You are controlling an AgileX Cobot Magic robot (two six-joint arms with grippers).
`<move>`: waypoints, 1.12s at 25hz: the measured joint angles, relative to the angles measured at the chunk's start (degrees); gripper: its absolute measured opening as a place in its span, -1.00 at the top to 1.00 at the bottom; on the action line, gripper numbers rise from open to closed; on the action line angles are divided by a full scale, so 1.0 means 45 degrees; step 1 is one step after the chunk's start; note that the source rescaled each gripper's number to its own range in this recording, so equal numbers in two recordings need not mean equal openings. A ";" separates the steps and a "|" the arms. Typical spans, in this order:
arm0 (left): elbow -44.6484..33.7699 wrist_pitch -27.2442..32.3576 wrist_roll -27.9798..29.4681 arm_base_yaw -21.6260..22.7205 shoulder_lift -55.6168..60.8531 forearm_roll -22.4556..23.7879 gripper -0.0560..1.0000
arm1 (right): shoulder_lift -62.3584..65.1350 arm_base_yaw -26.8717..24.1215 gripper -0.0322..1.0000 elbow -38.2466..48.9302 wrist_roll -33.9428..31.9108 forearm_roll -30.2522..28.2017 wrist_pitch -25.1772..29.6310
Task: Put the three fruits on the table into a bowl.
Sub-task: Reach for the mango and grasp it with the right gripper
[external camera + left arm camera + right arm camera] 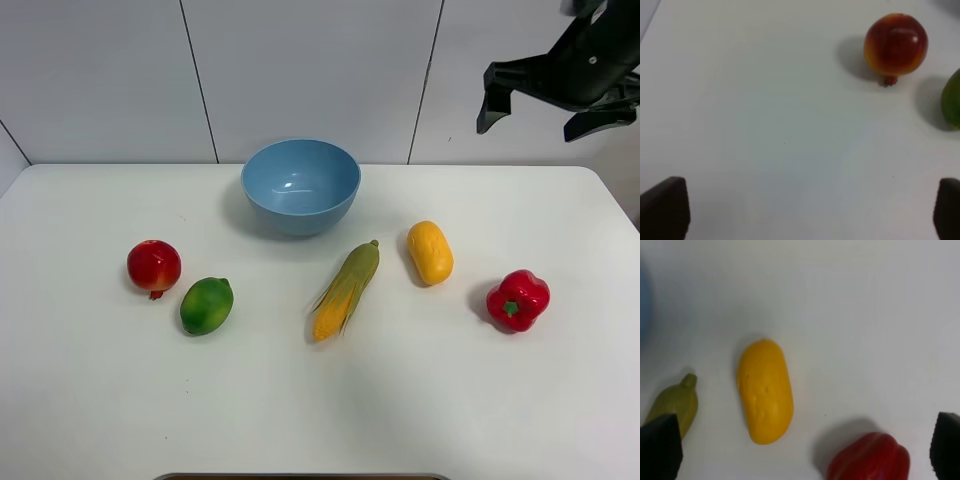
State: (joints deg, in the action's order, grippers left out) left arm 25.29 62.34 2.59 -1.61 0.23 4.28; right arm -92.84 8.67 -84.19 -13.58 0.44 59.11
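The light-blue bowl (pixel 300 214) stands at the back middle of the white table (pixel 100 400). The red pomegranate (pixel 153 267) (pixel 896 44) and the green lime-like fruit (pixel 206 305) (pixel 952 99) lie at the left. The yellow-orange mango (pixel 430 252) (pixel 765 390) lies right of centre. My right gripper (pixel 535 120) (pixel 802 450) hangs high over the back right, open and empty, with the mango below it. My left gripper (pixel 805 215) is open and empty over bare table, apart from the pomegranate and part of the lime-like fruit; it is out of the high view.
A husked corn cob (pixel 347 290) (pixel 675 405) lies between the lime-like fruit and the mango. A red bell pepper (pixel 518 299) (pixel 870 457) sits at the right, close to the mango. The bowl's edge (pixel 644 305) shows in the right wrist view.
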 joint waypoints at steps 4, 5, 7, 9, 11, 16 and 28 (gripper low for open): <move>0.0000 0.0000 0.0000 0.0000 0.0000 0.0000 -1.00 | -0.1105 0.0509 -1.00 0.0000 -0.0024 0.0000 -0.0021; 0.0000 0.0000 0.0000 0.0000 0.0000 0.0000 -1.00 | -0.1357 0.0609 -1.00 0.0000 -0.0049 0.0000 -0.0021; 0.0000 0.0000 0.0000 0.0000 0.0000 0.0000 -1.00 | -0.1932 0.0810 -1.00 0.0000 -0.0215 0.0000 -0.0091; 0.0000 0.0000 0.0000 0.0000 0.0000 0.0000 -1.00 | -0.2361 0.0894 -1.00 0.0064 -0.0348 0.0000 -0.0313; 0.0000 0.0000 0.0000 0.0000 0.0000 0.0000 -1.00 | -0.2654 0.0894 -1.00 0.0378 -0.0523 0.0000 -0.0667; 0.0000 0.0000 0.0000 0.0000 0.0000 0.0000 -1.00 | -0.2888 0.0894 -1.00 0.1757 -0.0662 0.0000 -0.2218; 0.0000 0.0000 0.0000 0.0000 0.0000 0.0000 -1.00 | -0.4276 0.0908 -1.00 0.2206 -0.0662 -0.0012 -0.3455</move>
State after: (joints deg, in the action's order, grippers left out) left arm 25.29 62.34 2.59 -1.61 0.23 4.28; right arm -112.09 12.76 -74.26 -16.56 0.38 43.56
